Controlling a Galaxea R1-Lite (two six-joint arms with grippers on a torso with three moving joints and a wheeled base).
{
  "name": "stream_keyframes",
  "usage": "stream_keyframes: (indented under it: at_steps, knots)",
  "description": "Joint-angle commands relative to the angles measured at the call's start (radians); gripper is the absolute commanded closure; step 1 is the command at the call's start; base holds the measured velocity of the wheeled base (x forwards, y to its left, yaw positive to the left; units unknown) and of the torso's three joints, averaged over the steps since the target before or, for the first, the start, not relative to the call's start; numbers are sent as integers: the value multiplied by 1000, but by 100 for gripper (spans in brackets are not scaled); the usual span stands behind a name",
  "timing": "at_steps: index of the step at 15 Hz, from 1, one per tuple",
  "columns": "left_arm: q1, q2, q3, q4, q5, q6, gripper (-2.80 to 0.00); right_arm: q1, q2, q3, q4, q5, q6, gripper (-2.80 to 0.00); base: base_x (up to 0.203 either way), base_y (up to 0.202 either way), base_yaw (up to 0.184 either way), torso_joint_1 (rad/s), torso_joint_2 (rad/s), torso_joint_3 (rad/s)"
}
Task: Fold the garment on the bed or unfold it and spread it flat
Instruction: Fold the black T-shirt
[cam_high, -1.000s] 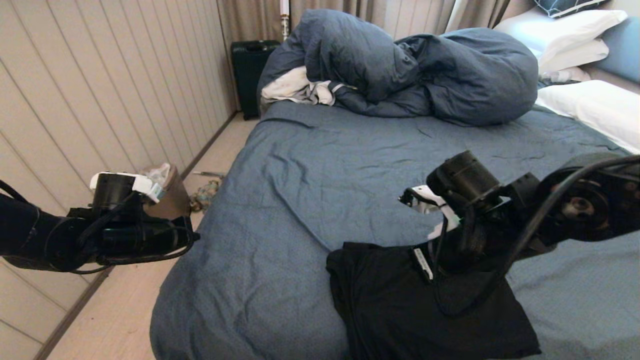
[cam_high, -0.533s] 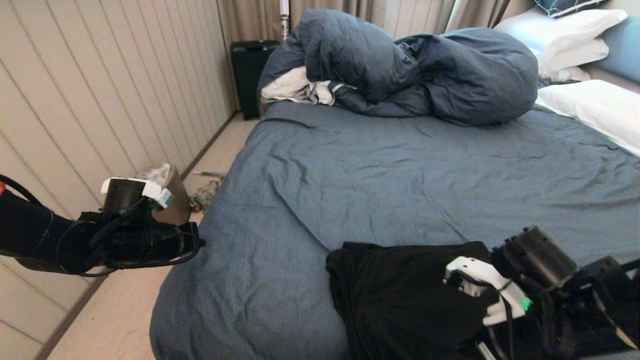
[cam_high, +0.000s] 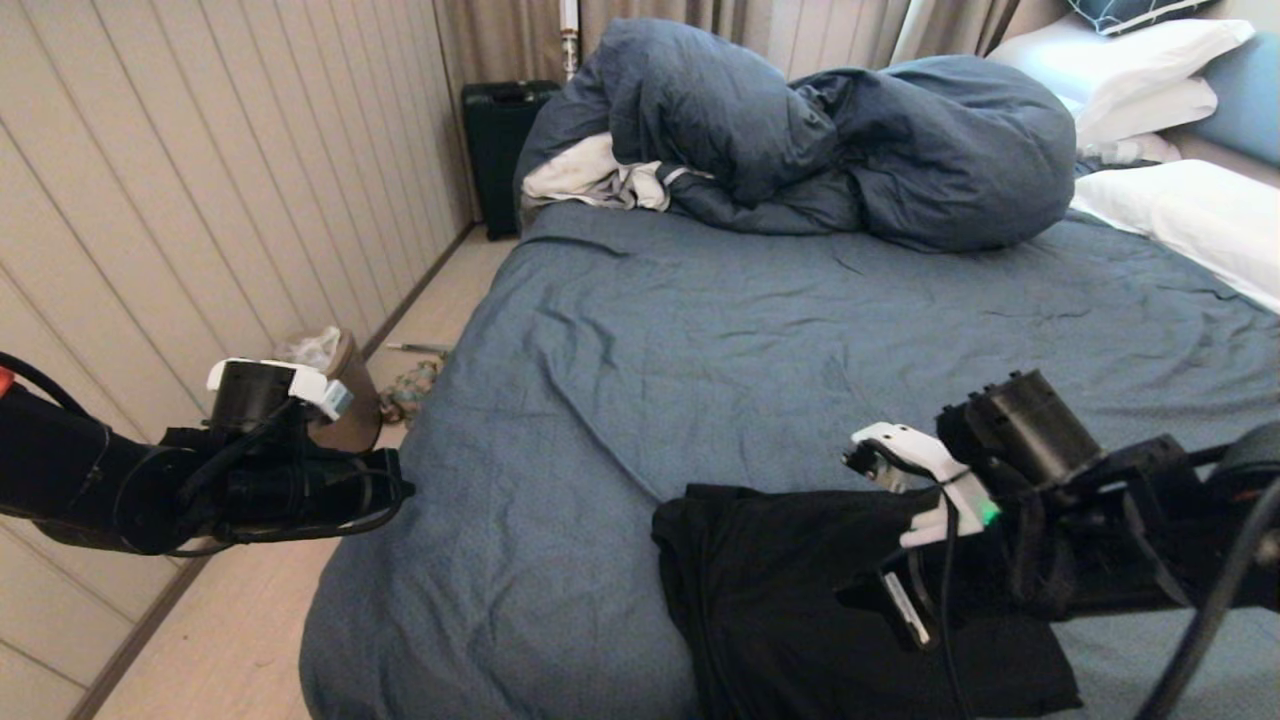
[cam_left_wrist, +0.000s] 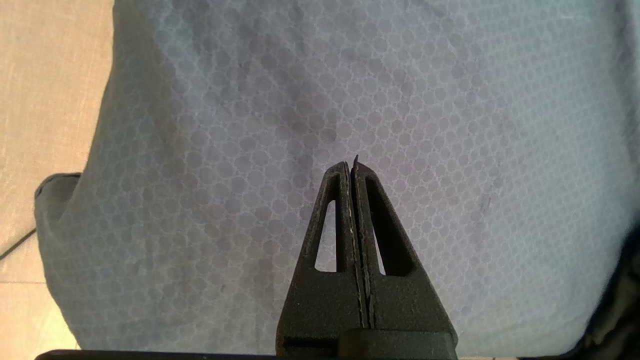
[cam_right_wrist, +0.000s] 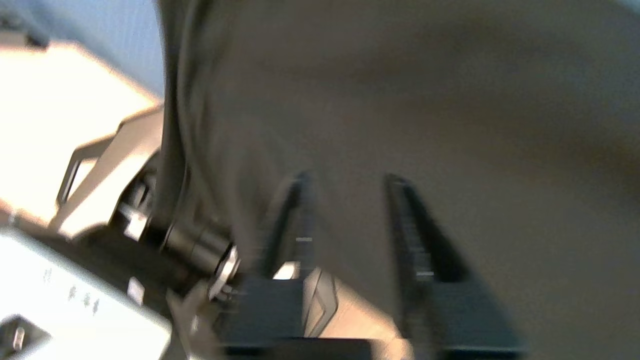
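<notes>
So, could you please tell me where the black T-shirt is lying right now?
In the head view, the T-shirt lies on the bed's near edge, right of centre, under the right pincer.

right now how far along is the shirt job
Done: the shirt lies in a compact folded rectangle at the near edge of the bed, no print showing. In hand: the right gripper is open close over the black fabric, gripping nothing. The left gripper is shut, off the shirt, over the sheet near the bed's left edge. Left: perhaps a final fold or smoothing.

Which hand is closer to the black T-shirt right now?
Right. The right hand is open directly over the black T-shirt; the left hand is shut above the bed's left edge.
</notes>
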Motion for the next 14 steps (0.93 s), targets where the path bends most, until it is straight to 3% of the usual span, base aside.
stream_keyframes:
  at_steps: [1, 5, 6, 9, 14]
  knots:
    - [0, -5, 3, -2, -3, 5, 0, 12, 107, -76, -1, -10, 7, -280, 0, 0, 0, 0, 0, 0]
    - [-14, 12, 3, -2, -3, 13, 0, -1, 93, -74, -12, -14, 83, -280, 0, 0, 0, 0, 0, 0]
    - [-14, 11, 3, -3, -3, 13, 0, -2, 73, -63, -16, -13, 102, 0, 0, 0, 0, 0, 0, 0]
    - [-45, -2, -9, 4, -3, 10, 0, -8, -12, -41, -53, -11, 126, 0, 0, 0, 0, 0, 0, 0]
    - [-313, -6, -71, 71, 24, 29, 0, -154, -118, -4, -57, 26, 155, 0, 0, 0, 0, 0, 0, 0]
